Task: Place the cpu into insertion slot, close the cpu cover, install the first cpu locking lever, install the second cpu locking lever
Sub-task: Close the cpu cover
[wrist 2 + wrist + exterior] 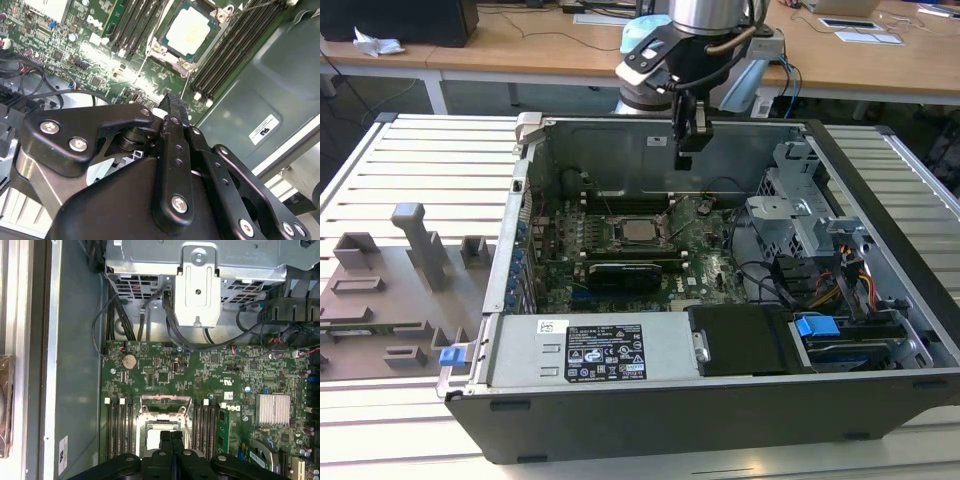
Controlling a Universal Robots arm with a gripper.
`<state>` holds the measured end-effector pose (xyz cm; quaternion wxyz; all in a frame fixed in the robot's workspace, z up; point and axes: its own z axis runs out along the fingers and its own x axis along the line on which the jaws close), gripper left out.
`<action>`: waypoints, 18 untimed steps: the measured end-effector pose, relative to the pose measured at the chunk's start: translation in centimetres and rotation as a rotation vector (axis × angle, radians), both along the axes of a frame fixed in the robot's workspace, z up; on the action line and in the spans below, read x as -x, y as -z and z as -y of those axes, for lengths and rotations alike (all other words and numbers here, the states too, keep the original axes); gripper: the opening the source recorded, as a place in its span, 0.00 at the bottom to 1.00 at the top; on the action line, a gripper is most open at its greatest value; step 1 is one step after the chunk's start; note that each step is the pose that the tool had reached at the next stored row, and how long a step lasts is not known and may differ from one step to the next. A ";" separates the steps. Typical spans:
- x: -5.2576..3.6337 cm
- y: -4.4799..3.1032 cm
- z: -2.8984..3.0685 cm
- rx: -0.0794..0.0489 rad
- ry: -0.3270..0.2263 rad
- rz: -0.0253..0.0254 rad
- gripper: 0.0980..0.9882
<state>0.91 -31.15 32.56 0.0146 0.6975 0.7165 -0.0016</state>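
The cpu (pixel 192 30), a flat silver-grey square, lies in the insertion slot (pixel 141 432) on the green board inside the open computer case. The cpu cover (pixel 172 56), a thin silver frame, appears to lie flat around the chip. Two thin wire levers (pixel 142 70) stick out from the socket's corners. In the exterior view my gripper (pixel 687 150) hangs above the cpu (pixel 640 231), near the case's back wall. Its black fingers (pixel 166 436) are pressed together with nothing between them. In both wrist views the gripper (pixel 172 100) is well clear of the board.
Black memory slots (pixel 117 425) flank the socket on both sides. A silver drive cage (pixel 800 215) and loose cables (pixel 770 275) fill the exterior view's right. A power supply (pixel 600 350) sits at the front. Grey fixtures (pixel 415 245) stand on the table outside the case.
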 end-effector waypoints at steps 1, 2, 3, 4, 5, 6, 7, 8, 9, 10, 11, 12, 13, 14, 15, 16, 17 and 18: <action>-0.16 0.00 0.00 0.000 0.000 0.0000 0.01; -0.33 0.00 0.00 0.000 0.000 -0.0001 0.01; -0.48 0.00 0.00 0.000 0.000 -0.0001 0.01; -0.60 0.01 0.00 0.000 0.000 -0.0001 0.01; -0.94 0.00 0.00 0.000 0.000 -0.0004 0.01; -1.09 0.00 0.00 0.000 0.000 -0.0005 0.01; -1.28 0.00 0.00 0.000 0.000 -0.0006 0.01; -1.56 0.00 -0.01 0.000 0.000 -0.0009 0.01; -2.00 0.00 -0.01 0.000 0.000 -0.0013 0.01; -2.38 0.00 -0.03 0.000 0.000 -0.0017 0.01; -2.71 0.00 -0.04 0.000 0.000 -0.0019 0.01; -3.23 0.00 -0.06 0.000 0.000 -0.0023 0.01; -3.61 0.00 -0.07 0.000 0.000 -0.0027 0.01; -3.89 0.00 -0.10 0.001 0.000 -0.0029 0.01; -4.07 0.00 -0.12 0.001 0.000 -0.0030 0.01; -4.13 0.00 -0.12 0.001 0.000 -0.0031 0.01; -4.16 0.01 -0.12 0.001 0.000 -0.0032 0.01; -4.20 0.07 -0.12 0.000 0.000 -0.0033 0.01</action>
